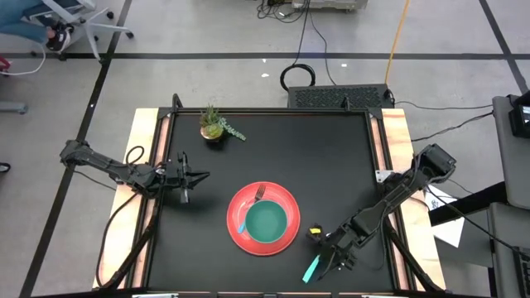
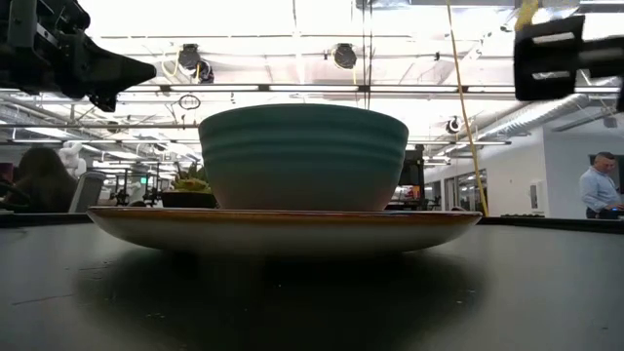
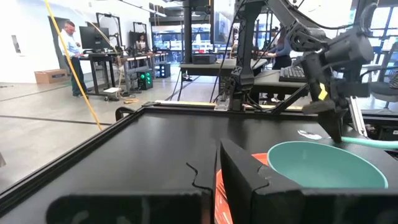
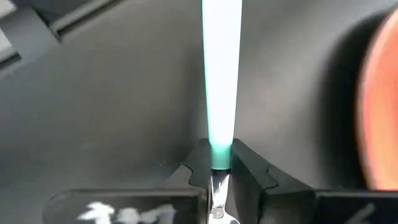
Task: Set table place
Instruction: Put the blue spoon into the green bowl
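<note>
Plate [image 1: 263, 217], round, red and glossy with a shallow rim, lies on the matte black table [image 1: 331, 165] near the middle of its front edge. A teal bowl [image 1: 266, 222] with faint ridges around its wall sits on the plate, and a fork [image 1: 255, 199] leans across the plate's far rim beside the bowl, its metal tines showing. The right gripper [image 1: 325, 257] is low over the table near the front right corner, its dark jaws clenched on the metal neck of a spoon [image 4: 221, 81], whose long, smooth, light-teal handle sticks out ahead of the fingers. The left gripper [image 1: 201, 175] hovers by the table's left edge, well apart from the plate, jaws pressed together and holding nothing. A small potted plant [image 1: 217, 126] stands near the far edge.
</note>
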